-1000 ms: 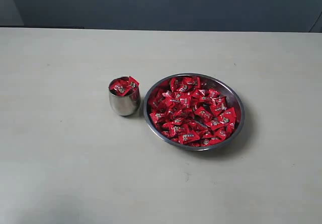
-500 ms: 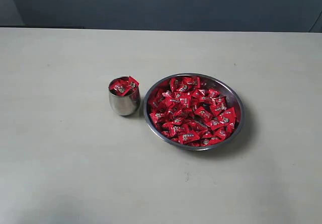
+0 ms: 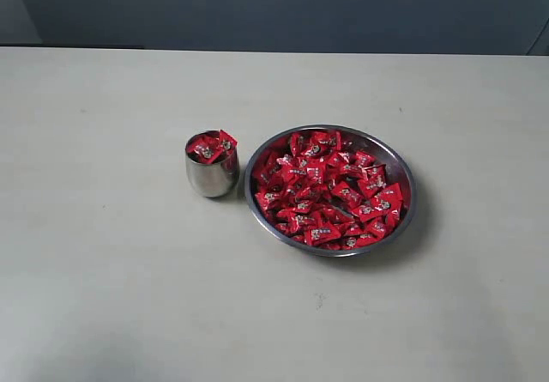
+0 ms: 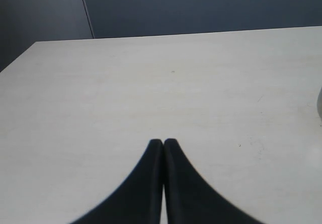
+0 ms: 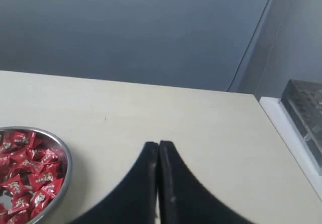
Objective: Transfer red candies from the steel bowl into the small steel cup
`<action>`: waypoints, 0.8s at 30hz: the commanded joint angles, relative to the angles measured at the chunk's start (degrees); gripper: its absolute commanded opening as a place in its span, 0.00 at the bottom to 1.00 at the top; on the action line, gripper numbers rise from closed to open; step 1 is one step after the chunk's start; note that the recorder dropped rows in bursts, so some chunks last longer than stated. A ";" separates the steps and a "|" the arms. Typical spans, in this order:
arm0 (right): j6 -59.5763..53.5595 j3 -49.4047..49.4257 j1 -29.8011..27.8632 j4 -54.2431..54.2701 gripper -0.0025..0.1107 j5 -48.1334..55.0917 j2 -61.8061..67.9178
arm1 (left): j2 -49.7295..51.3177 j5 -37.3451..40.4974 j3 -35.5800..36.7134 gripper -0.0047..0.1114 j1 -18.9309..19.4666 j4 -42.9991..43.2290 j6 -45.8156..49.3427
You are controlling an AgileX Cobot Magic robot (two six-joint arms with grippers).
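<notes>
On a pale surface (image 3: 103,270), the small steel cup (image 3: 212,178), already topped with a few red candies (image 3: 208,148), is set just beside the steel bowl (image 3: 390,154), presumably so that each transfer is kept short. Most candies are left heaped in the bowl. The left fingers (image 4: 146,183) and right fingers (image 5: 143,183) are pressed together, empty.

The exterior camera is looking steeply down at the table (image 3: 103,296) from above its near edge. It is facing the dark wall (image 3: 274,4) and holding the steel bowl (image 3: 388,154) and small steel cup (image 3: 210,183) mid-frame at moderate range. Each wrist camera is riding high, sighting across the tabletop over pressed-together fingertips: the left gripper (image 4: 163,142) and the right gripper (image 5: 158,144). The exterior and right wrist views are sharing the steel bowl.
</notes>
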 commanded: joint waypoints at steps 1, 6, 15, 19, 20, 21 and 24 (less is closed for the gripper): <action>-0.12 3.82 -0.30 0.05 0.02 -3.50 -0.39 | -0.27 -0.45 0.26 0.04 -0.38 0.11 -0.08; 1.41 8.60 -0.30 0.18 0.02 -9.60 -0.39 | -0.27 -0.45 0.26 0.04 -0.38 0.11 -0.08; 2.80 23.41 -0.30 -0.05 0.02 -18.77 -8.19 | -0.27 -0.45 0.26 0.04 -0.38 0.11 -0.08; 2.80 27.17 -0.30 -0.33 0.02 -18.92 -12.66 | -0.27 -0.45 0.26 0.04 -0.38 0.11 -0.08; 2.80 28.00 -0.30 -0.48 0.02 -19.05 -13.96 | -0.27 -0.45 0.26 0.04 -0.38 0.11 -0.08; 2.80 28.41 -0.30 -0.60 0.02 -19.05 -14.74 | -0.27 -0.45 0.26 0.04 -0.38 0.11 -0.08; 2.80 29.78 -0.30 -0.70 0.02 -19.05 -14.77 | -0.27 -0.45 0.26 0.04 -0.38 0.11 -0.08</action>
